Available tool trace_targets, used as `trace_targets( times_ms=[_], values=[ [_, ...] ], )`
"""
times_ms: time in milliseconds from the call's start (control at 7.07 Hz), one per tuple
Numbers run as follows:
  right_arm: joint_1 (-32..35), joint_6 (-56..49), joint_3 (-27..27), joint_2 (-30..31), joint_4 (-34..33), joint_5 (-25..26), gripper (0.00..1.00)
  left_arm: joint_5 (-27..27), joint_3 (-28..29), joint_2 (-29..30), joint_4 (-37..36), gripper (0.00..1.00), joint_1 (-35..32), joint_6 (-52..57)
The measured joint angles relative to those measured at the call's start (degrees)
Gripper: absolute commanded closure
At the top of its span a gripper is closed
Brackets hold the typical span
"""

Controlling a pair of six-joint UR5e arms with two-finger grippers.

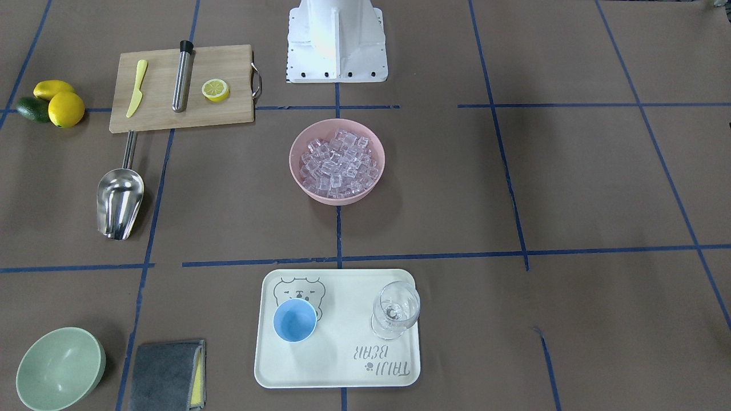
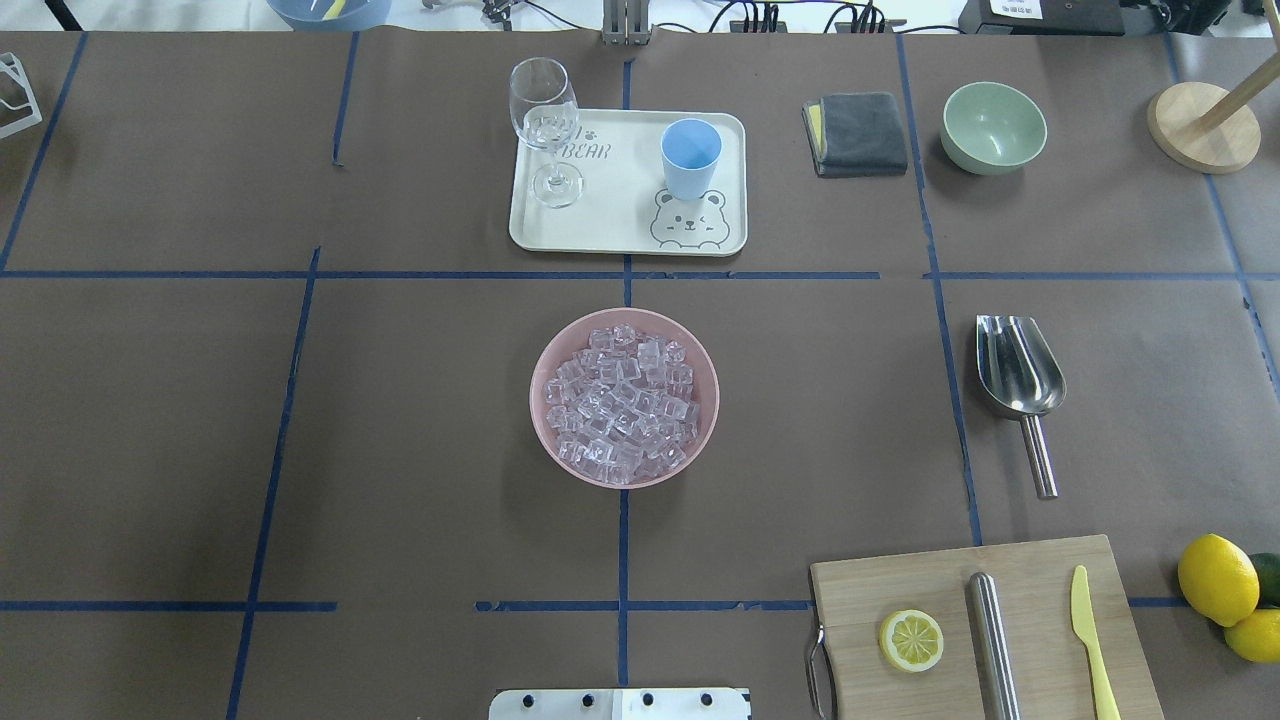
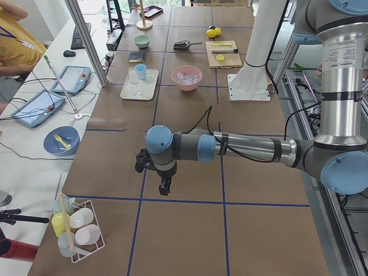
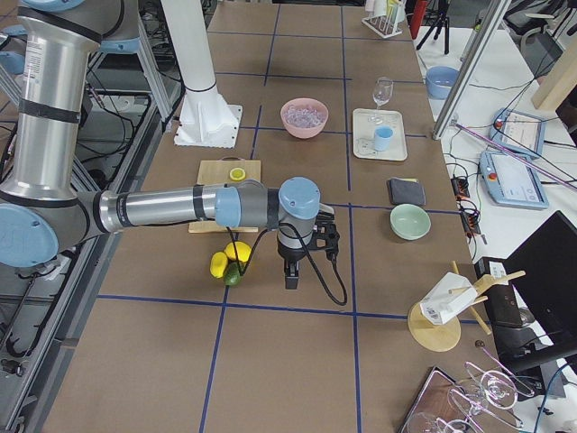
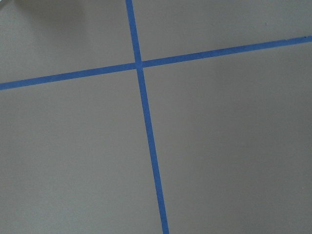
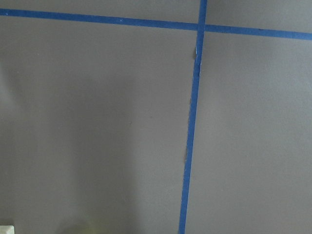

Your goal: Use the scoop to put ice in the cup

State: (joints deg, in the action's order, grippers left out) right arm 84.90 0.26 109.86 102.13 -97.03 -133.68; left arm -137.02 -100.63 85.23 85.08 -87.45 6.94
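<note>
Nearest the front camera, the cup [image 1: 294, 320] stands upright and looks empty on a tray [image 1: 342, 365], on the far side of the pink bowl [image 1: 293, 165] from the robot, its mouth up to take a pour. Ice [image 1: 337, 162] is heaped in that bowl, so a shallow dig should fill a load. Off to the bowl's side, toward the robot's right arm, the scoop [image 1: 119, 200] lies trough-up. Its rod handle points back toward the robot and ends close to a cutting board [image 1: 160, 108], an edge that likely crowds a grasp from behind. Bare table [image 1: 228, 194] lies between scoop and bowl, and between bowl and tray, which leaves room to carry. A stemmed glass [image 1: 396, 311] shares the tray, apart from the cup, and could be knocked. Well away from the bowl, the left claw [image 3: 165, 187] and right claw [image 4: 293, 275] hang over the table with nothing seen in them; both are parted wide.
</note>
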Motion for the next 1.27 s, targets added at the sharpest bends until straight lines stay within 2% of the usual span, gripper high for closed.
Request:
trace_targets(
  times_ms=[849,1274],
  values=[
    [-0.05,-0.73,0.67,-0.57,0.17,-0.07,0.0,0.02,0.17,1.95,0.32,0.0,0.08,-0.13],
    [-0.09,0.03,1.05,-2.81,0.1,0.07,0.0,-0.23,1.05,3.11,2.01,0.0,0.09,-0.15]
  ],
)
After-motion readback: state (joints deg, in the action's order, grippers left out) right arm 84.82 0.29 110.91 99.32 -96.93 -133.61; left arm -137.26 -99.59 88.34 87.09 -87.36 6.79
